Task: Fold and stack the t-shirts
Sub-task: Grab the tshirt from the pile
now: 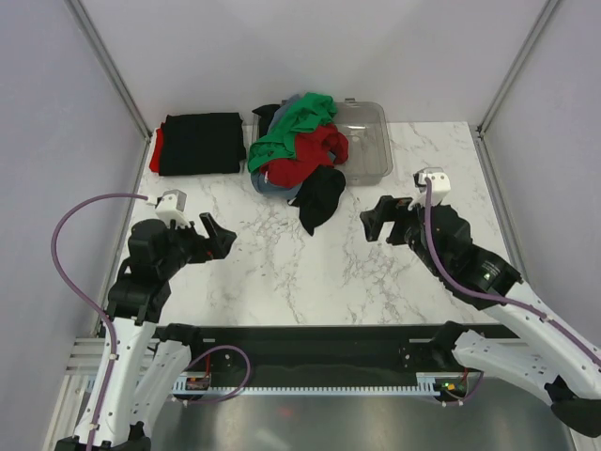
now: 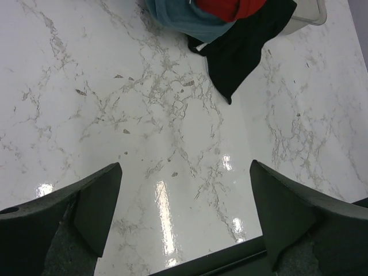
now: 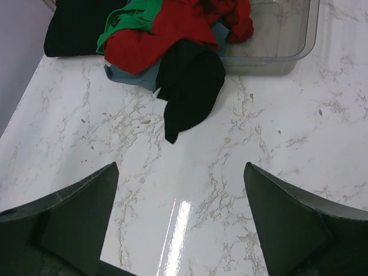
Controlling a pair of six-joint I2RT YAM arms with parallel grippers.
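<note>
- Top external view: on the marble table [image 1: 310,277], a heap of t-shirts [image 1: 299,141] spills from the clear tray [image 1: 374,141].
- A folded black t-shirt [image 1: 199,143] lies at the far left.
- The loose black t-shirt [image 1: 319,197] is nearest; I'd pinch its edge first.
- Left gripper [image 1: 219,237] and right gripper [image 1: 376,218]: jaws apart, empty.

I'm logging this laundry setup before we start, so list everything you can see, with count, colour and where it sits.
folded shirt: one, black, far-left corner, lying flat
red cloth: one edge showing, red, under the folded shirt
green shirt: one, bright green, top of the crumpled pile
red shirt: one, red, middle of the pile
grey-blue shirt: one, grey-blue, under the pile
loose black shirt: one, black, trailing from the pile onto the table
tray: one, clear, far centre, behind the pile
table: one, white marble
left gripper: black, open, above bare table
right gripper: black, open, above bare table
</note>
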